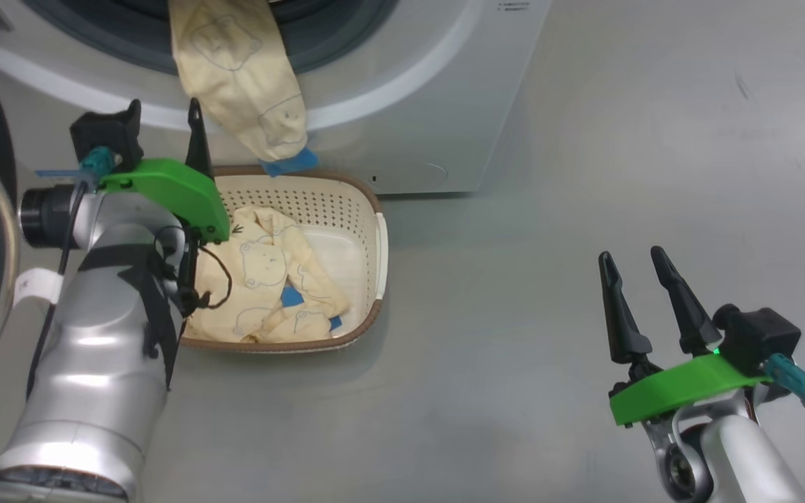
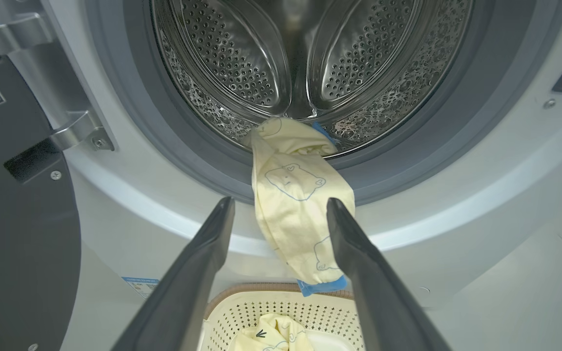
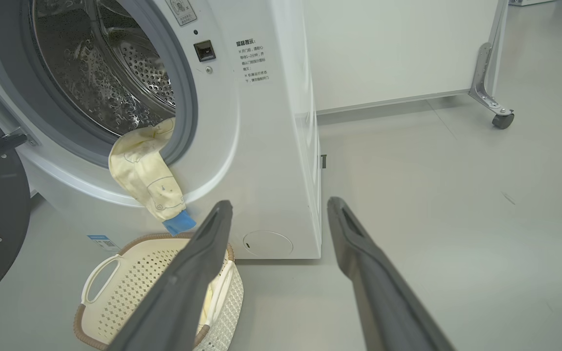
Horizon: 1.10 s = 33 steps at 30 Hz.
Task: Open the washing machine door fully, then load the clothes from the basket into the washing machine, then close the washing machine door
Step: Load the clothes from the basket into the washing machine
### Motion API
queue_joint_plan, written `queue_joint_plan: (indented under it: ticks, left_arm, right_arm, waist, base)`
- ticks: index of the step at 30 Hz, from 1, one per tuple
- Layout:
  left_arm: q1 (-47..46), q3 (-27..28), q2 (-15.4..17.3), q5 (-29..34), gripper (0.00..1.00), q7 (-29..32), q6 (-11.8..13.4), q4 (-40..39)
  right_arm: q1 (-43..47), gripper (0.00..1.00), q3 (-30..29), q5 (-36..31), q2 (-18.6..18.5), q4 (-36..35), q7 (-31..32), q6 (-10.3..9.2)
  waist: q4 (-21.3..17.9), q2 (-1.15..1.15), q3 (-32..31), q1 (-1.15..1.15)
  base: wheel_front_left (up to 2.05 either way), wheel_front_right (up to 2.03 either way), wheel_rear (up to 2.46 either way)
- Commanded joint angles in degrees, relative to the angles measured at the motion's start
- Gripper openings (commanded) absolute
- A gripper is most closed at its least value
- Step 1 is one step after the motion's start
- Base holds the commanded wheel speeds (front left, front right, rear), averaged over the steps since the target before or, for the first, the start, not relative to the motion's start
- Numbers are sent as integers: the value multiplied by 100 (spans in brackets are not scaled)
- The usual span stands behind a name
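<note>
A cream-yellow printed garment (image 1: pixel 242 77) hangs out of the white front-loading washing machine (image 1: pixel 430 105), its blue patch just above the cream perforated basket (image 1: pixel 376 237), which holds more clothes (image 1: pixel 270 279). The left gripper (image 2: pixel 281 201) and right gripper (image 1: pixel 631 253) are spread apart, empty.

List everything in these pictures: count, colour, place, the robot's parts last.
White front-loading washing machine with steel drum: one, white, top of the head view.
Round black-rimmed glass door: one, black, open at the robot's left.
Cream perforated plastic basket with brown rim: one, cream, on the floor before the machine.
Cream-yellow fabric garment with blue drawings: one, hanging from the drum mouth above the basket.
Heaped cream-yellow clothes: number unclear, in the basket.
White castor-mounted panel: one, white, beyond the machine.
Left gripper: one, dark fingers apart, by the hanging garment.
Right gripper: one, dark fingers apart, over grey floor.
</note>
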Motion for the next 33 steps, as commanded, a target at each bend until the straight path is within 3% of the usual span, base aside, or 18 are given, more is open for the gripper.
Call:
queue_joint_plan:
  ticks: [1,8,13,26,33]
  left_arm:
    - [-6,108,151,-2,100,-79,23,-314]
    - [662,101,95,-46,100,-80,5,-1267]
    - [1731,116,95,-33,100,-80,-18,-2270]
    - [4474,695,326,163,100,-81,277,-4944]
    - [5148,845,228,218,100,-81,295,-5498]
  right_arm:
    - [-17,100,82,-55,-60,-189,-55,25]
    - [-4,100,52,-211,-60,-199,-55,25]
    - [6,100,81,-315,-60,-243,-55,25]
    - [56,100,54,-398,-77,-324,-55,25]
    - [38,100,37,-402,-90,-320,-55,25]
  waist:
    - [186,0,-131,1]
    - [373,0,-170,1]
    - [382,0,-213,1]
    - [374,0,-72,1]
    - [416,0,-53,1]
  base:
    - [0,0,0]
    - [0,0,0]
    - [0,0,0]
    - [0,0,0]
    - [0,0,0]
